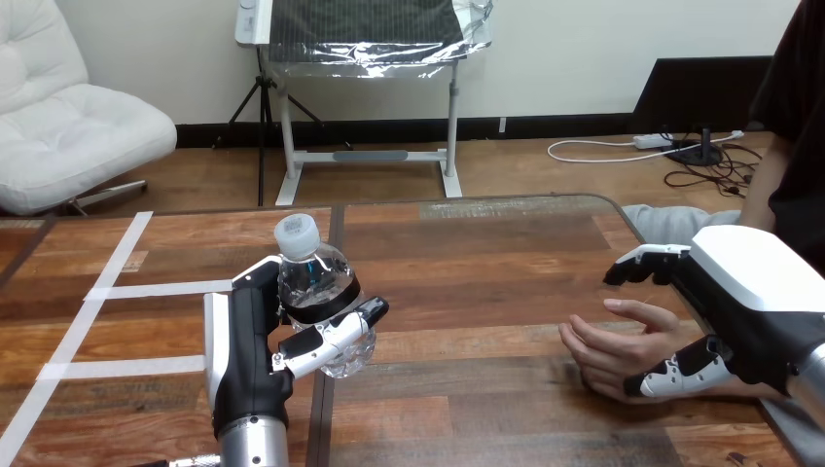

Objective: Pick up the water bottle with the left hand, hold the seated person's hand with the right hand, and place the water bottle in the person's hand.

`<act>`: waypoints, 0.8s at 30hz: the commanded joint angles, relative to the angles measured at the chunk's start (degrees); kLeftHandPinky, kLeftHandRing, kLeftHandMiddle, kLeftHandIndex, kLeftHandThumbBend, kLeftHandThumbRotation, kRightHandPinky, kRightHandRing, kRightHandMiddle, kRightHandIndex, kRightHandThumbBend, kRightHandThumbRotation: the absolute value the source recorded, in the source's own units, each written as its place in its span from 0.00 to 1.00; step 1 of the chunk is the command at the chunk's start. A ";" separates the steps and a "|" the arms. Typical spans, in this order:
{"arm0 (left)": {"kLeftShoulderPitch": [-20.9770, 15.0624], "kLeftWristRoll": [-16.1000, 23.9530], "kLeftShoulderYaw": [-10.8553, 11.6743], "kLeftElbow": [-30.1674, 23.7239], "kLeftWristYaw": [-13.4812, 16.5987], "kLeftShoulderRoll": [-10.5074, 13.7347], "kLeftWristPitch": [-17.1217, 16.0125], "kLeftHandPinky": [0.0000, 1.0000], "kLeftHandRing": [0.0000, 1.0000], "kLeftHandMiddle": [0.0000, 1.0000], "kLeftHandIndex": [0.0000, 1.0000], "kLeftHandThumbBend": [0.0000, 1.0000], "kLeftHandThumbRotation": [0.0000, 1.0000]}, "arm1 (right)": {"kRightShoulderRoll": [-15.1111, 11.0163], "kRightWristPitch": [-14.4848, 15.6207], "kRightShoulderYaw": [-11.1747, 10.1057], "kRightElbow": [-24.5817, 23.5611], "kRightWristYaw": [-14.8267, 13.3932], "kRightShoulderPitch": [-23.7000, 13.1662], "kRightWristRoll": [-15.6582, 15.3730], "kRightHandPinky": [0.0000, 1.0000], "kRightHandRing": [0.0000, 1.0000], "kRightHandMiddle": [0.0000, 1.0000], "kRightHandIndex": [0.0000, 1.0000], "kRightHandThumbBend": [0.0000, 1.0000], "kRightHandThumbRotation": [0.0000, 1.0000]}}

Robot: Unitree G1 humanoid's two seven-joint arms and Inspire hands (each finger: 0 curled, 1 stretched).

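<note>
Bright, even light comes from above: the glossy brown wooden table shows soft sheen, the clear plastic water bottle glints, the person's hand casts faint shadow.

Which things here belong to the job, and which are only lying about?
Belong to the job: water bottle, gripped by the left hand; person's hand, on its side, thumb up, beside the right hand.
Only lying about: white tape strips on the table.

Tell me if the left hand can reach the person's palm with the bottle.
Probably yes. Bare table lies between the left hand, shut on the water bottle, and the person's hand, which is half open, on its side, thumb up. The right hand is beside it, and the palm is uncovered.
</note>
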 commanded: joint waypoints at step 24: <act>-2.96 0.04 -0.40 -2.91 -0.27 -0.29 -3.21 0.37 0.41 0.45 0.43 0.71 0.00 | -1.87 3.40 -0.29 1.82 -0.25 -5.15 -3.78 0.77 0.82 0.82 0.79 0.84 0.00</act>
